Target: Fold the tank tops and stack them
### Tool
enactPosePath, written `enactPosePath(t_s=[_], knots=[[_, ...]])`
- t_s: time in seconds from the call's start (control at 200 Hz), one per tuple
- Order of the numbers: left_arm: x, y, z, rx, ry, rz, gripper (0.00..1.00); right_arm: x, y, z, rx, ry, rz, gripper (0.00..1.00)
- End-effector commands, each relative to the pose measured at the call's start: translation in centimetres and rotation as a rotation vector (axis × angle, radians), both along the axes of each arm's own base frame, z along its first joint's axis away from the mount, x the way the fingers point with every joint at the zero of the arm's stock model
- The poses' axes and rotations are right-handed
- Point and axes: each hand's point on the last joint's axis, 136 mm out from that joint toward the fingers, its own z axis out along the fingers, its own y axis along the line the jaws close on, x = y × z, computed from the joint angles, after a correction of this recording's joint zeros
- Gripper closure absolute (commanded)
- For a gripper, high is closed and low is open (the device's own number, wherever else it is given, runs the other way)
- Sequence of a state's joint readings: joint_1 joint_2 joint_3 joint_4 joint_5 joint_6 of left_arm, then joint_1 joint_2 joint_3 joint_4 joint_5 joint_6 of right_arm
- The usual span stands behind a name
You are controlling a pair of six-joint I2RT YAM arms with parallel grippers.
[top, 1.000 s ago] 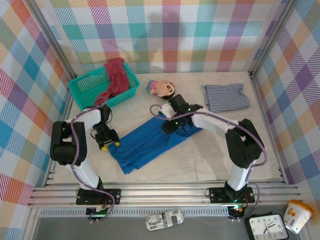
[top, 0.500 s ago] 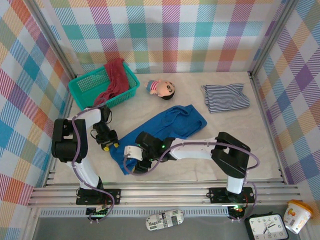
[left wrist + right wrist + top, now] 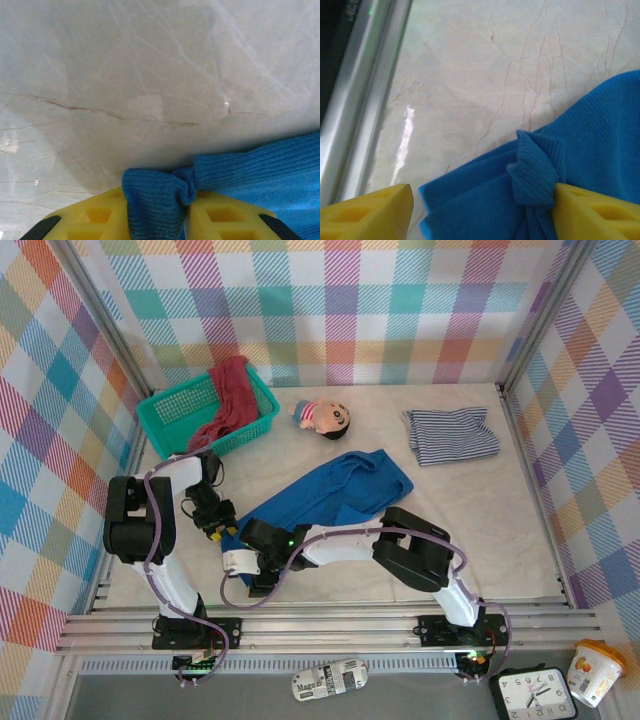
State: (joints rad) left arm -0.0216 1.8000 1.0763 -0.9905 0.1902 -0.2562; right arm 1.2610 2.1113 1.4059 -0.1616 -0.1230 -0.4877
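Across table centre, seeing bright blue tank top (image 3: 335, 490) lying diagonal, 8 o'clock end to 2 o'clock end. Got left gripper (image 3: 156, 212) pinching a bunched corner at the 8 o'clock end; got right gripper (image 3: 482, 202) spread, straddling the neighbouring corner near 7 o'clock, clamping nothing. Expect light, limp ribbed knit: will sag and bunch. Take by hem corners, both sides, lift evenly. Noting striped tank top (image 3: 450, 435) at 2 o'clock, dark red tank top (image 3: 225, 400) draped over teal basket (image 3: 170, 415) at 10 o'clock.

Ribbed-knit blue tank top (image 3: 260, 170) on glossy marbled table (image 3: 150, 75) (faintly veined).
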Motion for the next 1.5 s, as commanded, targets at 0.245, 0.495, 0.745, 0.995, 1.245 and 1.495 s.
enactPosePath(t_s=[0.245, 0.495, 0.745, 0.995, 1.245, 1.495], knots=[[-0.6, 0.3, 1.1, 0.006, 0.008, -0.009, 0.80, 1.0, -2.8, -3.5, -0.207, -0.032, -0.066, 0.52], [-0.9, -0.2, 5.2, 0.001, -0.068, 0.007, 0.93, 0.7, -0.7, 3.9, -0.017, 0.107, -0.115, 0.78], [0.7, -3.2, 9.1, -0.063, -0.162, 0.019, 0.96, 2.0, -3.7, 9.2, 0.123, 0.283, -0.282, 0.78], [5.5, -8.5, 12.0, -0.138, -0.287, 0.006, 0.95, 5.6, -9.7, 10.2, 0.224, 0.432, -0.533, 0.77], [10.6, -14.3, 11.0, -0.164, -0.312, -0.068, 0.95, 9.5, -15.4, 9.5, 0.294, 0.543, -0.698, 0.77], [14.8, -17.8, 9.3, -0.180, -0.316, -0.094, 0.95, 12.3, -18.7, 8.3, 0.308, 0.587, -0.786, 0.77]])
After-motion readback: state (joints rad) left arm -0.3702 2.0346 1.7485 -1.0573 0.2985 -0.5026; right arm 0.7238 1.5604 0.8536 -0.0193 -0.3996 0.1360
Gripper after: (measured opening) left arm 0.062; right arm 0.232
